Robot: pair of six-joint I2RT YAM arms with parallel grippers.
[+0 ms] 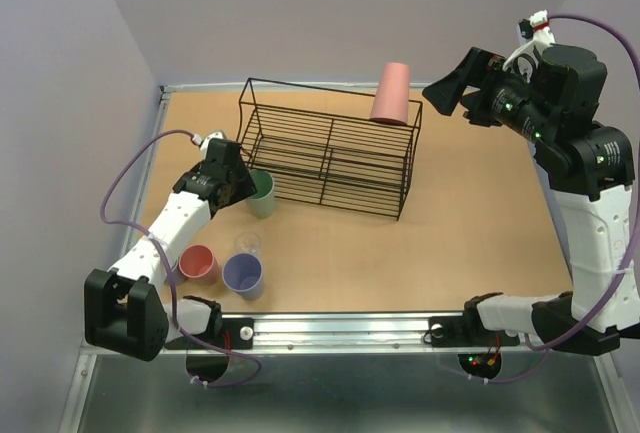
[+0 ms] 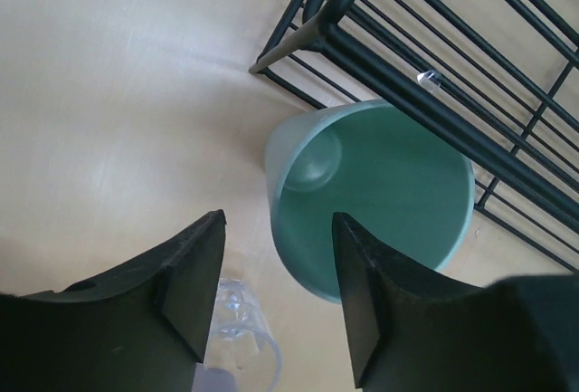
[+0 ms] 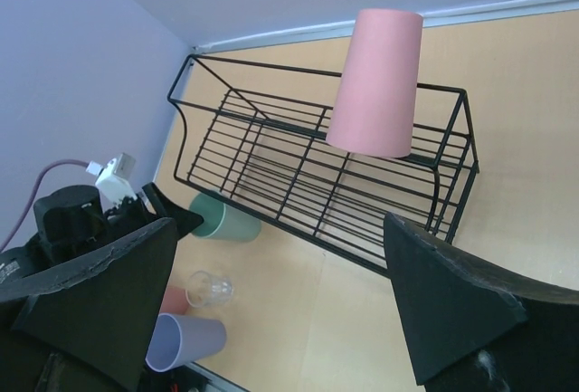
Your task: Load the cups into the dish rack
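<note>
A sage green cup [image 1: 263, 194] stands mouth up on the table against the left front corner of the black wire dish rack [image 1: 330, 153]. My left gripper [image 1: 240, 175] is open at its rim. In the left wrist view the green cup's [image 2: 380, 193] near wall lies between the fingers [image 2: 194, 283], and the left finger is clear of it. A salmon-pink cup [image 1: 391, 93] sits upside down on the rack's top right. A second pink cup [image 1: 198, 263], a lavender cup [image 1: 243, 274] and a small clear cup [image 1: 247, 243] stand near the left front. My right gripper [image 1: 452, 93] hangs open and empty, high beside the rack's right end.
The right wrist view looks down on the rack [image 3: 317, 175], the upturned pink cup [image 3: 375, 84], the green cup [image 3: 226, 220], the clear cup [image 3: 210, 288] and the lavender cup [image 3: 185, 339]. Grey walls close the back and left sides. A metal rail [image 1: 340, 328] runs along the near edge.
</note>
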